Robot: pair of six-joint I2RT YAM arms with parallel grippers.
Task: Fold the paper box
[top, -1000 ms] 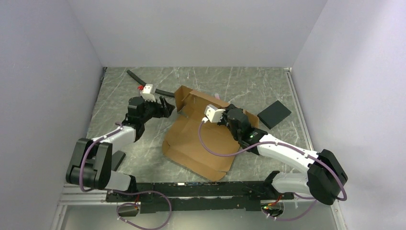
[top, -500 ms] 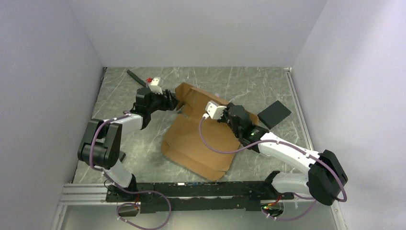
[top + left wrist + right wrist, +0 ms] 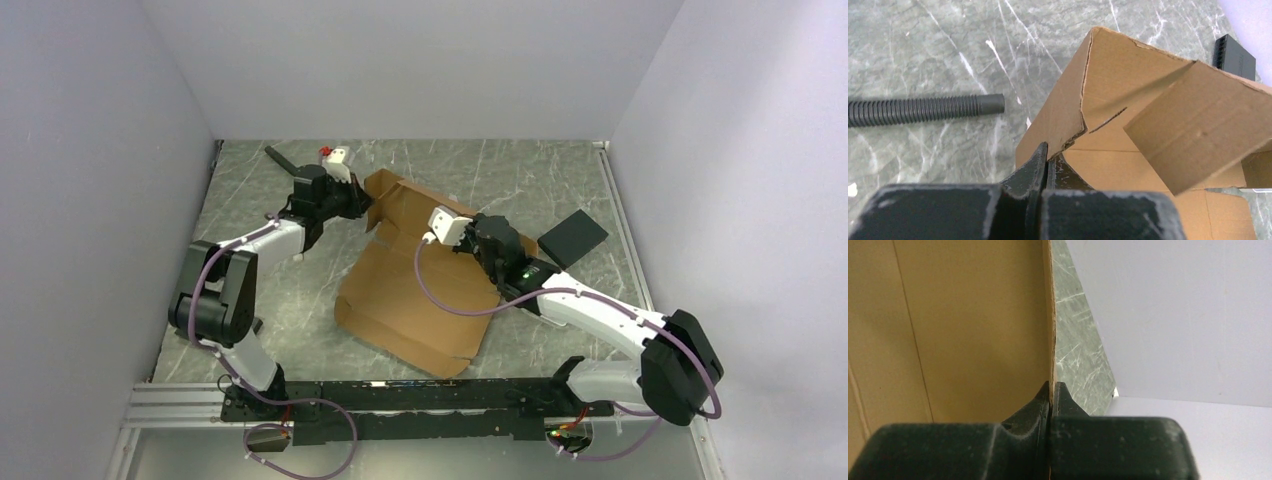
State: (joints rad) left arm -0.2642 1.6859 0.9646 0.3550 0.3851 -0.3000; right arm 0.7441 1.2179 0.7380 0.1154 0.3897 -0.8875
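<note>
**Both grippers pinch the box**

My left gripper [image 3: 1047, 156] is clamped on a raised left flap of the paper box [image 3: 415, 290], which lies on the table [image 3: 520, 170]. My right gripper [image 3: 1052, 390] pinches a wall edge further right, likely holding both upright for folding.

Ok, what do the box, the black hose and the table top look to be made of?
The paper box: brown corrugated cardboard, matte, with ragged die-cut edges and pressed creases. The black hose: likely plastic or rubber, dull and ribbed, with a smooth end cuff. The table top: grey marbled surface with white veins and a slight sheen. It could be stone or a printed laminate; I can't tell which.
</note>
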